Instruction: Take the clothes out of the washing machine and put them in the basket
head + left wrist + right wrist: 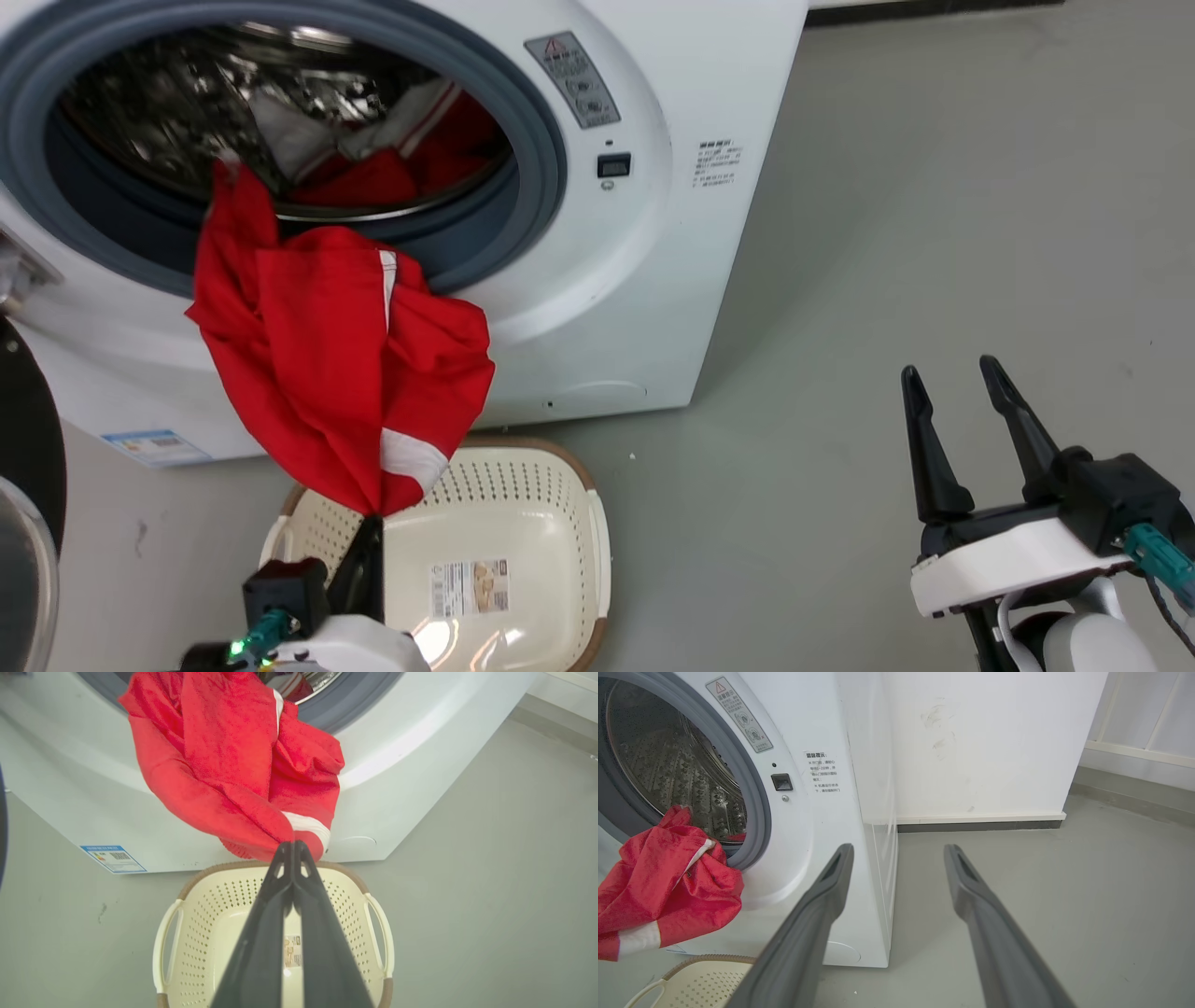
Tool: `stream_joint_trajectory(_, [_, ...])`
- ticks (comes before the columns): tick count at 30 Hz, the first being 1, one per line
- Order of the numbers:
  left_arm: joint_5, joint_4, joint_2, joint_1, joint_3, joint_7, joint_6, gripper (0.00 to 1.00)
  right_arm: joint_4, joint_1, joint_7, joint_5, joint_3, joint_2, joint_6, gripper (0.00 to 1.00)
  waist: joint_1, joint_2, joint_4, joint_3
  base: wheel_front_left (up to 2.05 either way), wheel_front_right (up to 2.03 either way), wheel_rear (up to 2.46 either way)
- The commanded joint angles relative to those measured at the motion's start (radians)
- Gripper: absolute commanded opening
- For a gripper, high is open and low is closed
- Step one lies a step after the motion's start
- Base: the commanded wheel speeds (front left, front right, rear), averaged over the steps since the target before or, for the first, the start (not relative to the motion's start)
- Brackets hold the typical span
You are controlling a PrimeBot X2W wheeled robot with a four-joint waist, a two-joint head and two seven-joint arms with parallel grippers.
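Observation:
A bright red garment [336,373] with white stripes hangs out of the washing machine [616,280] over the grey door ring, its top still caught on the drum's lip. My left gripper [372,525] is shut on its lowest corner, just above the cream basket [560,504]. In the left wrist view the closed fingers [293,851] pinch the red garment [233,765] near a white cuff, over the basket [205,891]. More red and white clothes [392,149] lie inside the drum. My right gripper [957,411] stands open over bare floor to the right, holding nothing.
The washer's open door [23,485] shows at the left edge. Grey floor [934,233] stretches to the machine's right. In the right wrist view a white wall [980,742] with a dark baseboard stands behind the washing machine [817,812].

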Motion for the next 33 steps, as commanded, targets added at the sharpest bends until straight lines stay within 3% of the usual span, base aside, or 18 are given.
stream_joint_trajectory(1, [-0.013, 0.048, -0.021, -0.010, -0.006, -0.011, -0.014, 0.00, -0.009, -0.021, 0.002, -0.008, 0.004, 0.000, 0.000, 1.00, 0.0000, -0.0001, -0.003, 0.049, 0.00, 0.00, 0.00])
stream_joint_trajectory(8, [-0.037, 0.267, -0.075, -0.093, -0.016, -0.046, -0.077, 0.00, -0.018, -0.069, -0.008, 0.001, 0.005, 0.000, 0.000, 1.00, 0.0000, -0.0001, -0.030, 0.162, 0.00, 0.00, 0.00])
stream_joint_trajectory(17, [-0.041, 0.564, -0.105, -0.274, 0.000, -0.076, -0.149, 0.00, -0.011, -0.135, -0.033, 0.021, 0.022, 0.001, 0.000, 1.00, 0.0000, -0.0001, -0.073, 0.308, 0.00, 0.00, 0.00])
stream_joint_trajectory(33, [-0.044, 1.001, -0.095, -0.555, 0.005, -0.082, -0.246, 0.00, 0.010, -0.216, -0.089, 0.053, 0.049, 0.000, 0.000, 1.00, 0.0000, -0.0001, -0.154, 0.489, 0.00, 0.00, 0.00])
